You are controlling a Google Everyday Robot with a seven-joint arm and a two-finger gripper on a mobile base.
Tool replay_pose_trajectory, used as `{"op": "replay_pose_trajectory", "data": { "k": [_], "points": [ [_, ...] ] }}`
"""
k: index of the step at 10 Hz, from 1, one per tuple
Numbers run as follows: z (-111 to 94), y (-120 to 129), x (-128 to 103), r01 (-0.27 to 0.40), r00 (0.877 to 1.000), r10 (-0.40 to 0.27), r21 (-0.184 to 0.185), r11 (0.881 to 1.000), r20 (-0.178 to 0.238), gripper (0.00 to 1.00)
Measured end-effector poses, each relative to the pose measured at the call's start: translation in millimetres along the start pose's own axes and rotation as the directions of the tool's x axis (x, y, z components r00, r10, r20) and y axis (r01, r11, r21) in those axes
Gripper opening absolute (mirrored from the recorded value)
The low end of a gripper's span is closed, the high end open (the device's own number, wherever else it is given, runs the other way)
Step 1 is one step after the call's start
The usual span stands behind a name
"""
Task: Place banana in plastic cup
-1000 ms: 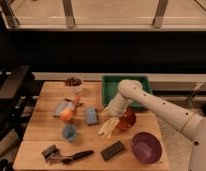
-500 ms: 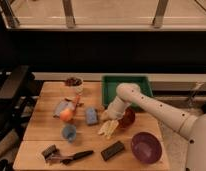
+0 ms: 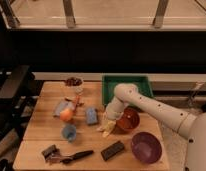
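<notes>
The yellow banana (image 3: 106, 129) lies on the wooden table (image 3: 41, 125), just left of a red bowl (image 3: 128, 120). The plastic cup (image 3: 69, 132) is light blue and stands upright on the table, to the left of the banana and apart from it. My gripper (image 3: 110, 120) is at the end of the white arm, pointing down right at the banana's upper end, between a blue sponge and the red bowl. The gripper's tip is hidden against the banana.
A blue sponge (image 3: 91, 115), an orange (image 3: 67, 115) and a grey cloth sit left of the gripper. A purple bowl (image 3: 145, 146), a dark bar (image 3: 113, 149) and a black-handled tool (image 3: 71, 156) lie at the front. A green tray (image 3: 127, 82) and a snack cup (image 3: 73, 84) stand at the back.
My arm has shifted only slightly over the banana. The banana and the blue cup stay where they were.
</notes>
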Motion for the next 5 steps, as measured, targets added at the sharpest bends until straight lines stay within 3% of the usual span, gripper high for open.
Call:
{"op": "replay_pose_trajectory", "data": {
  "k": [2,5],
  "points": [
    [-11.6,0.7,-5.5,0.015,1.0,-0.016,0.025,1.0,0.001,0.0],
    [-52.0,2.4,-26.5,0.071,0.997,-0.07,0.085,0.994,-0.009,0.0]
  ]
}}
